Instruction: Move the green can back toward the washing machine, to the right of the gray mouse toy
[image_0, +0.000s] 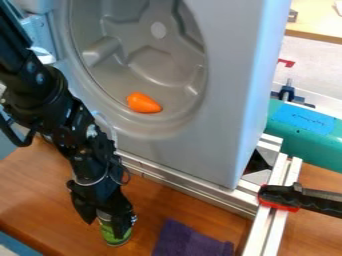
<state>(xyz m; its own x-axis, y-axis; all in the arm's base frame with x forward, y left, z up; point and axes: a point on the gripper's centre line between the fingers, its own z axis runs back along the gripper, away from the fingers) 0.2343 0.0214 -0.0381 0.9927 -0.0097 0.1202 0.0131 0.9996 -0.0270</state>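
Low down — pincer (105, 225) around green can (115, 237)

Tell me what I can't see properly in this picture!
In the camera view:
Top of the green can: hidden by the gripper.
Rest of the purple cloth: cut off by the bottom edge.
End of the black handle: cut off by the right edge.
Writing on the blue tape: too small to read.
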